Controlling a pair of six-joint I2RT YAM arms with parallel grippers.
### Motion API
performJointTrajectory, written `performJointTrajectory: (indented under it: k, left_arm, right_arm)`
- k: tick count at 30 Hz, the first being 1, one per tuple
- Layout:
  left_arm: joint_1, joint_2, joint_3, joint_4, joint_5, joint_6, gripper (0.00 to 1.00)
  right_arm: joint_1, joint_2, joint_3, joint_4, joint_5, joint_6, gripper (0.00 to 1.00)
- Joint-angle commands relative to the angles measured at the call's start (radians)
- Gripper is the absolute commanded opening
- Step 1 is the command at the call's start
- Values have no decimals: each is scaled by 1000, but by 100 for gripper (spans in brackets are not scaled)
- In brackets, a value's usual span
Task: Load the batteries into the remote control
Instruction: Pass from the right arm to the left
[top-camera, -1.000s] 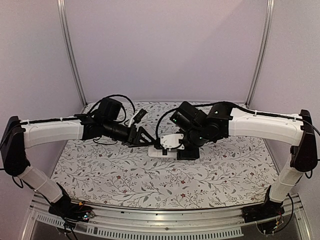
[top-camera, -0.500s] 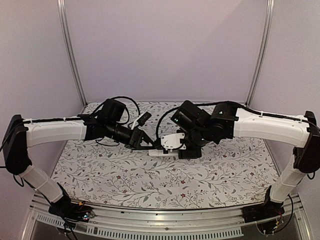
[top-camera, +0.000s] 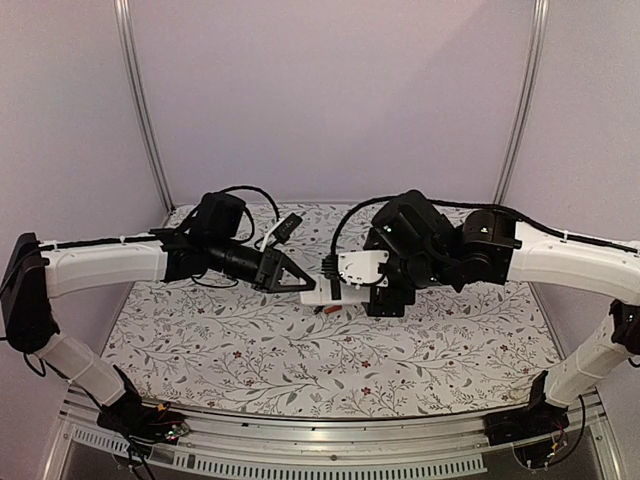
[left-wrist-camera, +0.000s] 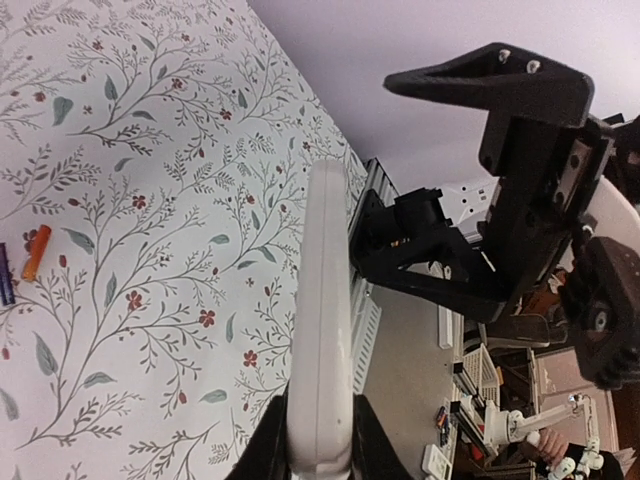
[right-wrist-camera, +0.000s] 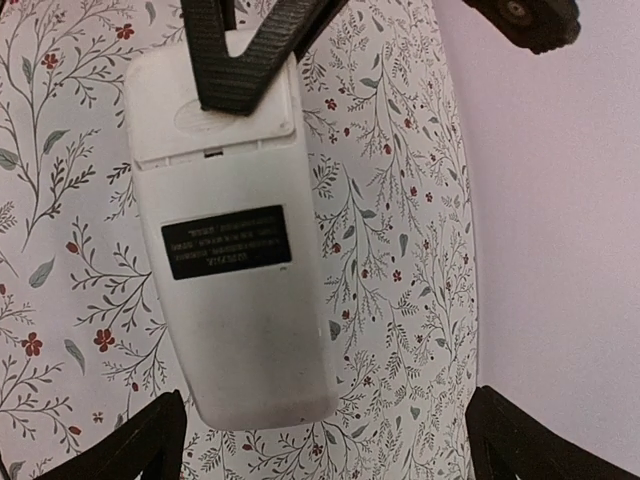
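Batteries (left-wrist-camera: 36, 252) are lying on the table (left-wrist-camera: 150, 150), apart from the remote (right-wrist-camera: 235, 260). Left gripper (right-wrist-camera: 245, 60) is clamping the remote's cover end and holding it in the air, back facing up. Right gripper (right-wrist-camera: 330, 445) is standing wide apart, touching nothing. Imo left should be gripping firm & level, since one end only can tilt.

Pale lilac walls (top-camera: 330, 100) fill upper frame, metal posts (top-camera: 140, 100) upper left & right; floral-print table (top-camera: 300, 360) centre, aluminium rail (top-camera: 320, 440) along btm edge
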Motion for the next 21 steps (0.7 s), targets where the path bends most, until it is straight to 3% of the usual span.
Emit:
performJointTrajectory:
  k: [1, 4, 7, 13, 17, 21]
  left_arm:
    - [6, -70, -18, 102, -35, -24, 0]
    - [25, -104, -39, 166, -62, -52, 0]
    - [43, -136, -71, 267, -81, -84, 0]
    - [51, -190, -119, 422, -128, -125, 0]
    - [51, -198, -125, 485, -126, -143, 0]
    - [49, -201, -127, 500, -119, -147, 0]
  right_arm:
    - [8, -149, -80, 193, 71, 61, 99]
    - [-7, -238, -130, 283, 62, 139, 99]
    - [-79, -321, -142, 301, -27, 320, 99]
    - [-261, -394, -207, 410, -415, 695, 99]
    - [-299, -371, -217, 513, -590, 906, 99]
    - [-316, -310, -200, 562, -680, 999, 99]
